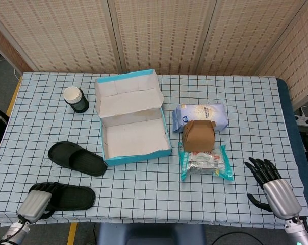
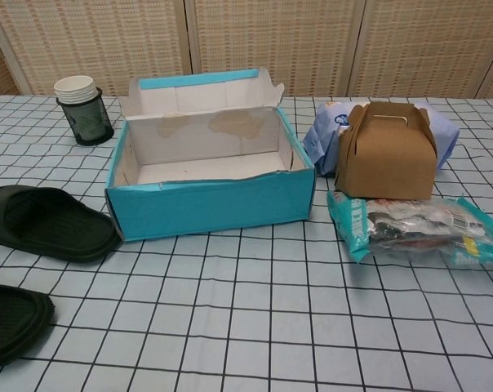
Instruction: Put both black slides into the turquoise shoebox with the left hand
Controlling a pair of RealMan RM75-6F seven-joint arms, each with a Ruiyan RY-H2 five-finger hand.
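Two black slides lie on the checked table left of the open turquoise shoebox (image 1: 135,153) (image 2: 210,204). The far slide (image 1: 76,158) (image 2: 51,222) lies free beside the box's left wall. The near slide (image 1: 70,196) (image 2: 14,322) sits at the front edge, and my left hand (image 1: 35,204) grips its left end with fingers curled over it. My right hand (image 1: 271,186) hovers open at the front right corner, holding nothing. The chest view shows neither hand. The box is empty, its lid tilted back.
A paper cup in a black holder (image 1: 76,99) (image 2: 83,110) stands at the back left. Right of the box are a white-blue bag (image 1: 201,116), a brown gable carton (image 1: 199,135) (image 2: 387,151) and a teal snack packet (image 1: 205,162) (image 2: 418,229).
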